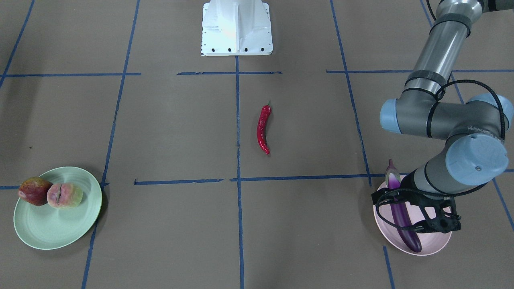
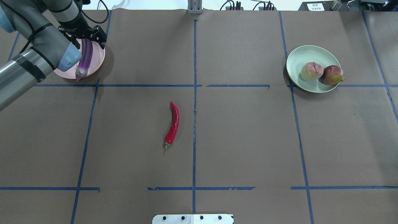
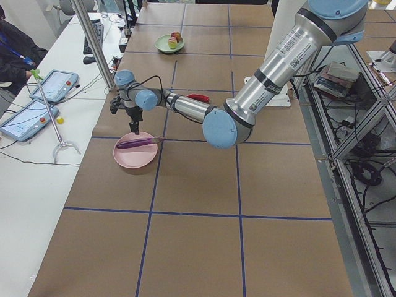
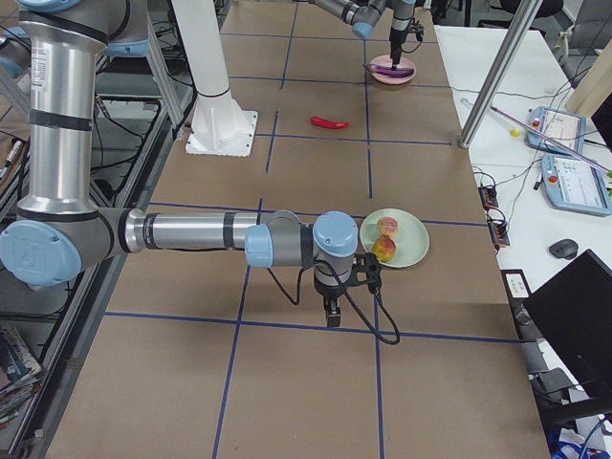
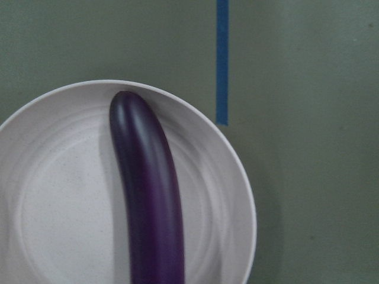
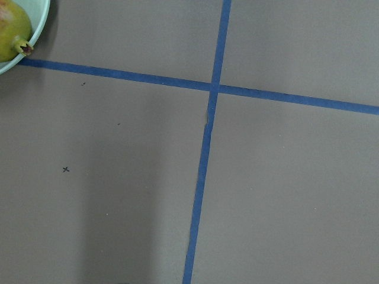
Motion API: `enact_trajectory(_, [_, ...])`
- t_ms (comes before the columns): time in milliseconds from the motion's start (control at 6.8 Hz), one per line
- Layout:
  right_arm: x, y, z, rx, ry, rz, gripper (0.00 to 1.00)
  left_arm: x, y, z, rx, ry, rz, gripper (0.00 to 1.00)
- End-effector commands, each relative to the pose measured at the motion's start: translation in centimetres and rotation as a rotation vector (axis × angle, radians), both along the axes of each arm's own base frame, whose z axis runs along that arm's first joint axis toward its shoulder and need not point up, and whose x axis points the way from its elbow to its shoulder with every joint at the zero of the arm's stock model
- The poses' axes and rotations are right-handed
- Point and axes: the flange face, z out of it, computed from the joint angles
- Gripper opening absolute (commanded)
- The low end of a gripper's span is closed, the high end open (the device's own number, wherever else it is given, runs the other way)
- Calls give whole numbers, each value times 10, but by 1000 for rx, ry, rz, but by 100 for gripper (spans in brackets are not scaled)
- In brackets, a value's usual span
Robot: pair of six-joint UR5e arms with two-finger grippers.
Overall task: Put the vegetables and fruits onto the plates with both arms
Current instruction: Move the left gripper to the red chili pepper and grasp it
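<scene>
The purple eggplant (image 1: 401, 216) lies across the pale pink plate (image 1: 435, 243), with its stem cap over the rim. My left gripper (image 1: 415, 212) hovers just above it, open, with a finger on each side and nothing held. The left wrist view shows the eggplant (image 5: 148, 189) resting on the plate (image 5: 59, 207). The red chili (image 2: 173, 123) lies on the table centre. The pomegranate (image 2: 332, 75) and the peach (image 2: 311, 71) sit together on the mint plate (image 2: 298, 57). My right gripper (image 4: 330, 304) hangs near the mint plate; I cannot tell if it is open or shut.
The white base block (image 1: 237, 28) stands at the robot's edge of the table. Blue tape lines cross the brown table cover. A side table with tablets (image 3: 52, 86) and a metal pole (image 3: 93, 43) stand beyond the pink plate.
</scene>
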Motion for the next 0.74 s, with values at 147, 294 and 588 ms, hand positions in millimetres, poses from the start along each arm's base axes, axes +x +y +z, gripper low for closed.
enact_trajectory(147, [0,0,0,2,0,0,100,131,124,-100,-46,93,-50,100])
enact_trajectory(294, [0,0,0,2,0,0,100,180,176,-120,-19,90,-26,100])
enact_trajectory(588, [0,0,0,2,0,0,100,236,255,-144,60,74,21,100])
